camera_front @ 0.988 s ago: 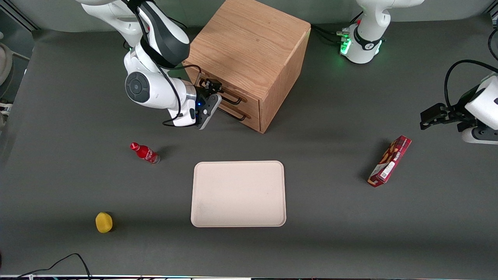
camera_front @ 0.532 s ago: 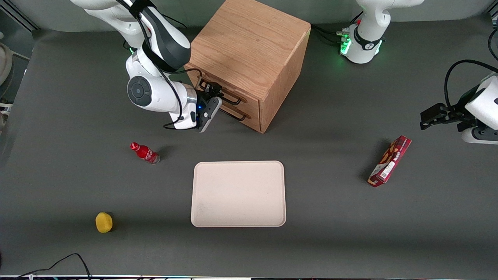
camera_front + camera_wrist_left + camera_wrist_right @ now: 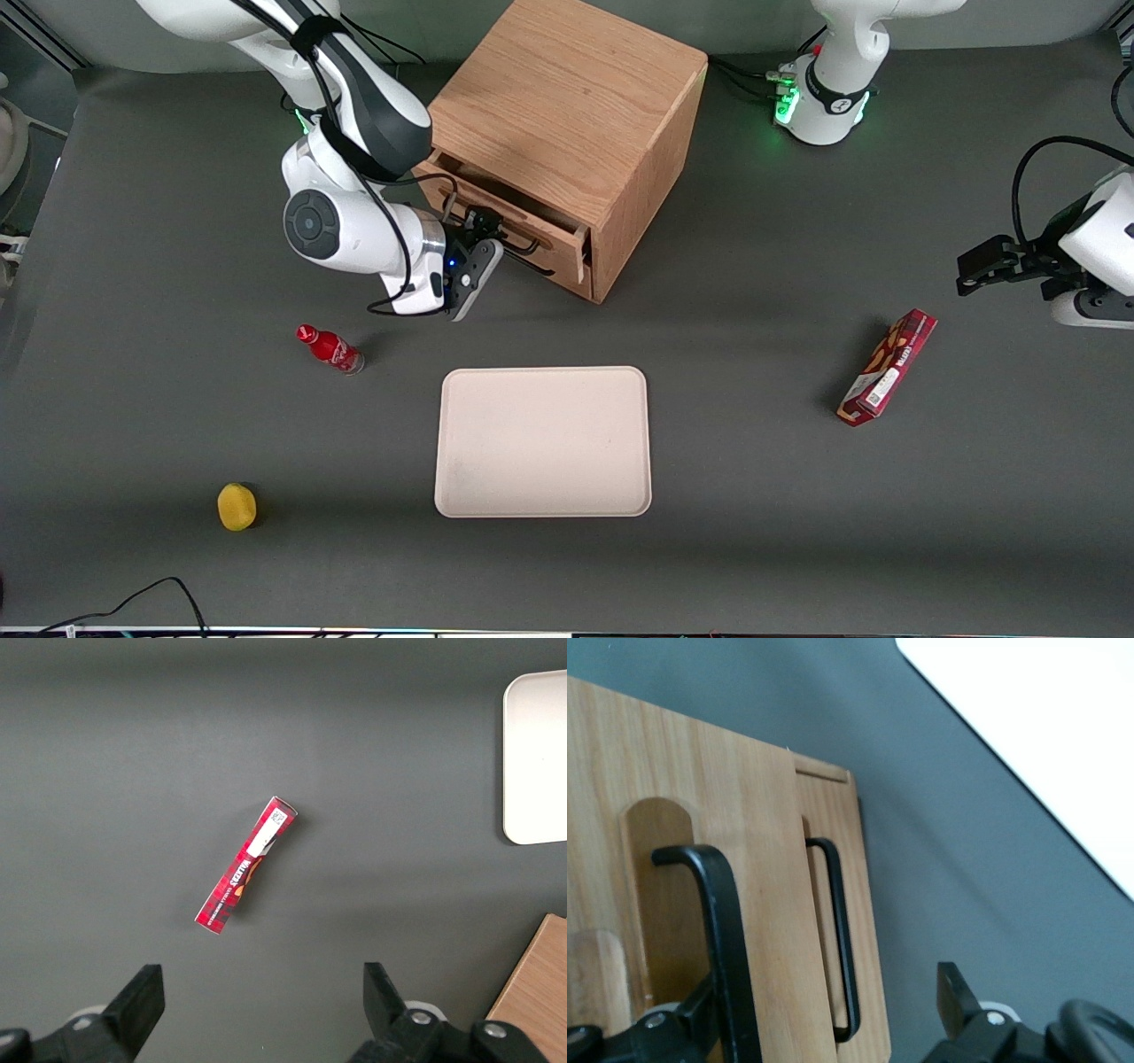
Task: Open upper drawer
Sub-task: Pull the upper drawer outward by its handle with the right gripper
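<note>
Front view: the cabinet (image 3: 567, 133) stands at the table's (image 3: 797, 532) edge farthest from the camera, toward the working arm's end. The upper drawer (image 3: 518, 221) is out a little way, a dark gap showing between its front and the cabinet top; the lower drawer (image 3: 567, 275) looks shut. The gripper (image 3: 485, 223) is at the upper drawer's handle (image 3: 523, 241), in front of the drawer. Nearer the camera lie a tray (image 3: 542, 441), a red bottle (image 3: 330, 348), a yellow fruit (image 3: 236, 506), and, toward the parked arm's end, a red box (image 3: 888, 367).

Left wrist view: just the red box (image 3: 246, 864) on the table, the tray's corner (image 3: 536, 762) and a bit of cabinet. Nothing task-related here.

Right wrist view: close on the drawer fronts. The upper drawer's handle (image 3: 722, 930) runs betw. the fingers (image 3: 691, 1028); jaws are open around the bar, and the actual contact isn't visible. The upper front (image 3: 682, 833) sits proud of the lower drawer (image 3: 833, 930), whose own handle (image 3: 842, 939) is untouched.

Progress, as I judge it: gripper at the handle, pull begun, drawer approx. a quarter open at most. Left: more straight pull outward, then move clear.
</note>
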Motion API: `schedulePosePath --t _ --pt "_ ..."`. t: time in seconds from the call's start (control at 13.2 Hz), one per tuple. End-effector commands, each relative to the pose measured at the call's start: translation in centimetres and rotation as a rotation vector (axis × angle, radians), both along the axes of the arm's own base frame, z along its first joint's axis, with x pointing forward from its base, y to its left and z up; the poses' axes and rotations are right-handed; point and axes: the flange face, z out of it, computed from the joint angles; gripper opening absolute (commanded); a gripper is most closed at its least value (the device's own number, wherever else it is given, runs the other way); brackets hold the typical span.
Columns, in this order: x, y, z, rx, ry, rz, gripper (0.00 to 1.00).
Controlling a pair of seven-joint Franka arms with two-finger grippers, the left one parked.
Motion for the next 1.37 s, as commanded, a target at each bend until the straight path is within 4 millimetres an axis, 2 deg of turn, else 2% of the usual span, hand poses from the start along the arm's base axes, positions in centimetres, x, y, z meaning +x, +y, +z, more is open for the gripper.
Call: schedulePosePath --t 0.0,0.23,0.46,0.84,1.29 --pt "2.4 0.0 0.3 0.01 -0.02 0.008 1.0" --pt "3.5 -0.9 0.6 0.007 -0.025 0.002 1.0" --pt "3.7 -1.5 0.4 -0.012 -0.032 0.01 1.0" --pt "4.9 -3.6 0.1 -0.028 -0.05 0.03 1.0" --pt "6.7 -4.4 0.0 -0.037 -0.075 0.03 1.0"
